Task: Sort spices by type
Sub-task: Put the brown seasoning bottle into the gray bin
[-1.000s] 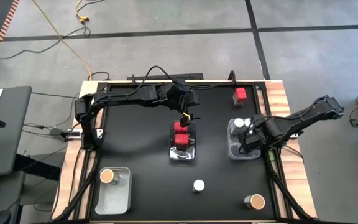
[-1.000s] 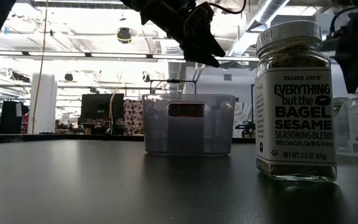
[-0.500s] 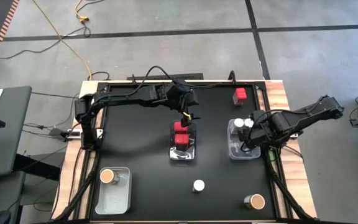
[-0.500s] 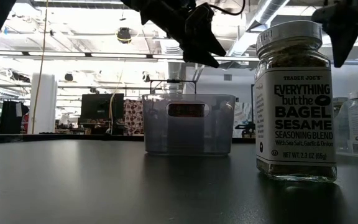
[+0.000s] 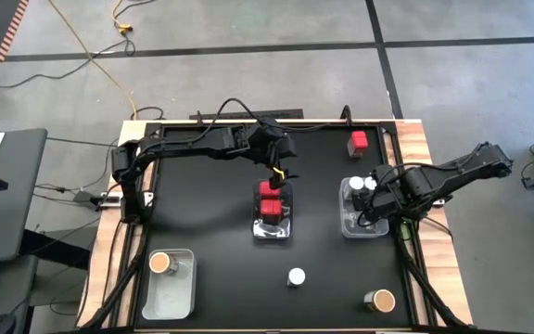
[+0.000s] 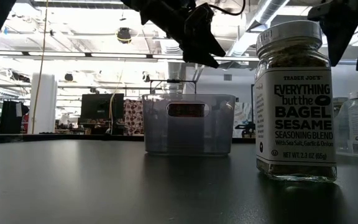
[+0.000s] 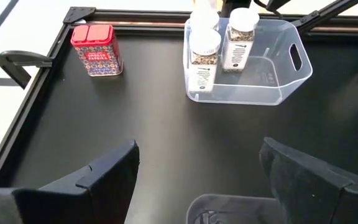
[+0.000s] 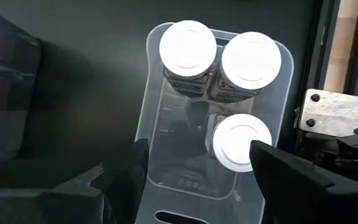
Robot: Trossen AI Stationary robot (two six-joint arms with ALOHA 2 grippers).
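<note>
With three white-lidded jars [image 8: 188, 46] standing in the right-hand bin [image 5: 346, 225], the right gripper [image 5: 375, 206] hangs directly above it, fingers spread and empty; judged step: withdraw from this bin; lift straight up so neither finger clips a lid. The left gripper [image 5: 277, 174] hovers above the middle bin [image 5: 273, 232], fingers apart, holding nothing; that bin holds two red tins [image 5: 270, 199]. The front-left bin [image 5: 169, 295] holds one brown-topped jar [image 5: 159, 263]. Unsorted items: a red tin [image 5: 358, 142] at the far right; a white-lidded jar [image 5: 296, 276] near the front centre; a brown-topped jar [image 5: 381, 301] at the front right; each stands on the bare table [image 5: 202, 213].
</note>
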